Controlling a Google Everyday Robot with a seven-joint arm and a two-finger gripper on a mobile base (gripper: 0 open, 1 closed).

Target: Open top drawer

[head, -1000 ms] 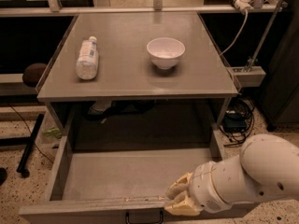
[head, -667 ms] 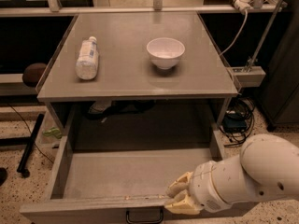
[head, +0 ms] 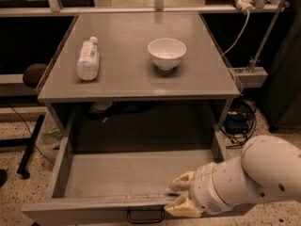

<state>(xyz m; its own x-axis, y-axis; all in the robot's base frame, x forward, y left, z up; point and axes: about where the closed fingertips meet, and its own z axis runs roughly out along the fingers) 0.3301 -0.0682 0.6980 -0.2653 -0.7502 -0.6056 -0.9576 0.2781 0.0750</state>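
Nearest you, the gripper [head: 181, 195] opens at the front panel of the top drawer [head: 136, 175], just right of its black handle [head: 146, 215]. The drawer stands well out from under the table [head: 127, 76], with its travel running straight toward you. The bowl [head: 166, 52] and bottle [head: 88, 59] sit beyond.

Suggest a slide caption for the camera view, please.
Claw at the front edge of the pulled-out top drawer; bottle and bowl on tabletop.
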